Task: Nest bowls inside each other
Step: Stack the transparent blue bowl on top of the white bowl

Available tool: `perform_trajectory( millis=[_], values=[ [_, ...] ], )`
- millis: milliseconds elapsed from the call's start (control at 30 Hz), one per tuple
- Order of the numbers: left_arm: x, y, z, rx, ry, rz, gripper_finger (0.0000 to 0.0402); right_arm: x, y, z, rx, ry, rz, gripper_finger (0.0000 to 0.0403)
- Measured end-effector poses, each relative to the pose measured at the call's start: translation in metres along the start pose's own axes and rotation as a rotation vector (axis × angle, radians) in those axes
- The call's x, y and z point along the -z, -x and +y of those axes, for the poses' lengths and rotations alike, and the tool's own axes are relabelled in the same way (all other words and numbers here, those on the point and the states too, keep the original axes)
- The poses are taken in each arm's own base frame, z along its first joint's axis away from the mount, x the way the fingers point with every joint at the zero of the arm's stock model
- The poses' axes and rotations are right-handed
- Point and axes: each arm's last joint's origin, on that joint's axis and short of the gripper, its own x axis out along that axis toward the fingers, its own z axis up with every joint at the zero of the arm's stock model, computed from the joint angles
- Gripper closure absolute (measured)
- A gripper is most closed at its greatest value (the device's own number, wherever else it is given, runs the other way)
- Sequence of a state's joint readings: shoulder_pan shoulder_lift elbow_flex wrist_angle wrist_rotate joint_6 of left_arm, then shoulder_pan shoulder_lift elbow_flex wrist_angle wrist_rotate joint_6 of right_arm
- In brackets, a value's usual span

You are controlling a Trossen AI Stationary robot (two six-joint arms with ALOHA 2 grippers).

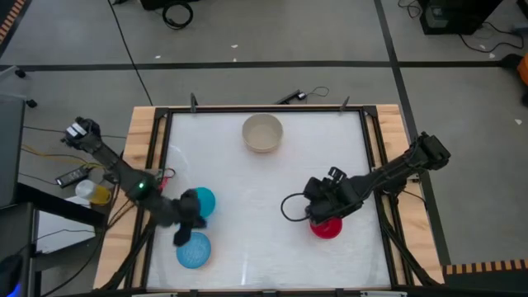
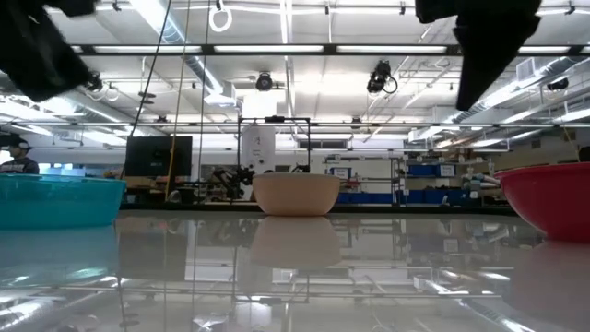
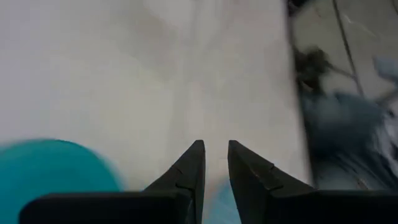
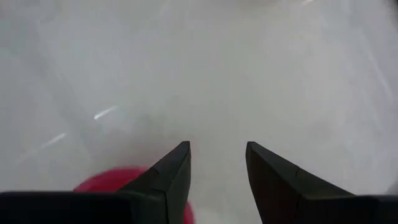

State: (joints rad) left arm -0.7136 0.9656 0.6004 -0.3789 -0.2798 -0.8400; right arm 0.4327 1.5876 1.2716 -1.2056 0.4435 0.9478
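Four bowls stand upright on their bases on the white table. A beige bowl (image 1: pixel 262 133) (image 2: pixel 295 194) sits at the far middle. The teal bowl (image 1: pixel 203 200) (image 2: pixel 55 198) (image 3: pixel 56 171) and the speckled light blue bowl (image 1: pixel 194 250) are at the near left. The red bowl (image 1: pixel 328 227) (image 2: pixel 548 198) (image 4: pixel 112 180) is at the right. My left gripper (image 1: pixel 183 233) (image 3: pixel 216 163) hovers between the teal and light blue bowls, open by a narrow gap, with nothing between its fingers. My right gripper (image 1: pixel 318 214) (image 4: pixel 217 163) hovers open above the table beside the red bowl's left rim.
A wooden frame with dark rails (image 1: pixel 157 132) borders the table on all sides. A dark cable loop (image 1: pixel 290 206) hangs off the right arm beside the red bowl. Bare white table lies in the middle (image 1: pixel 256 206), between the two grippers.
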Motion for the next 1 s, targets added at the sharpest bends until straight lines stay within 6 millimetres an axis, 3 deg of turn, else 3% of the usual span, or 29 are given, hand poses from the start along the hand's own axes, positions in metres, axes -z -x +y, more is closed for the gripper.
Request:
perform_trajectory(
  millis=[133, 267, 567, 767, 900, 1000],
  values=[
    [0.014, -0.003, -0.029, -0.063, 0.031, 0.165, 0.0330, -0.008, -0.005, 0.000, 0.003, -0.010, -0.067, 0.0242],
    [0.033, -0.011, -0.043, -0.194, 0.141, 0.324, 0.0316, -0.019, -0.016, 0.001, -0.057, 0.011, -0.110, 0.0242],
    [0.052, -0.032, -0.048, -0.344, 0.237, 0.455, 0.0233, -0.036, -0.034, -0.004, -0.149, 0.049, -0.121, 0.0242],
    [0.044, -0.027, -0.046, -0.345, 0.290, 0.475, 0.0213, -0.035, -0.034, -0.006, -0.141, 0.059, -0.101, 0.0242],
    [0.023, -0.016, -0.053, -0.328, 0.236, 0.433, 0.0222, -0.035, -0.034, -0.006, -0.139, 0.059, -0.100, 0.0242],
    [0.005, -0.003, -0.048, -0.456, 0.167, 0.378, 0.0231, -0.036, -0.035, -0.006, -0.138, 0.053, -0.107, 0.0242]
  ],
)
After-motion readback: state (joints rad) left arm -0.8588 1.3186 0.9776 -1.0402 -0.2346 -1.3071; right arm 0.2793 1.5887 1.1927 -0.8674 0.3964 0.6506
